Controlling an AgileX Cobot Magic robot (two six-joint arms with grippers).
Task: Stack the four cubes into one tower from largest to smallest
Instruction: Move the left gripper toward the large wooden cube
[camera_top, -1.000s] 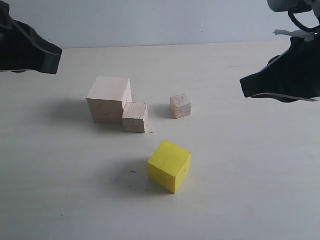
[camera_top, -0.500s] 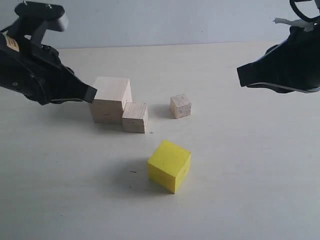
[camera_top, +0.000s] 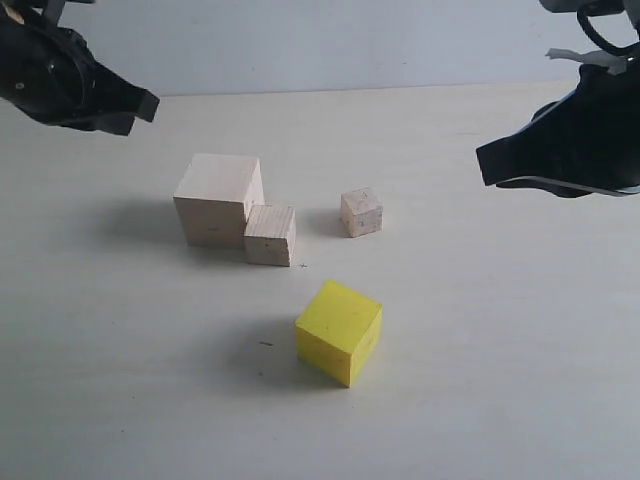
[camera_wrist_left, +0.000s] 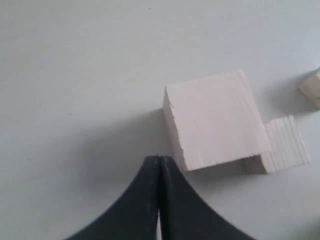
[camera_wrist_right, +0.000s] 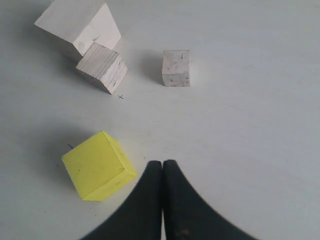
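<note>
Yellow cube (camera_top: 338, 345) looks light, rigid, probably grippy; we'd pinch opposite flat sides; left gripper (camera_wrist_left: 159, 161), right gripper (camera_wrist_right: 162, 164) closed, empty.

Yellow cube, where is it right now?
In the exterior view the yellow cube sits alone near the front centre, apart from the medium wooden cube and small wooden cube behind it.

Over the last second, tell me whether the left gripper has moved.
Yes: the left gripper swung in beside the large wooden cube, then pulled back up and away from it.
</note>
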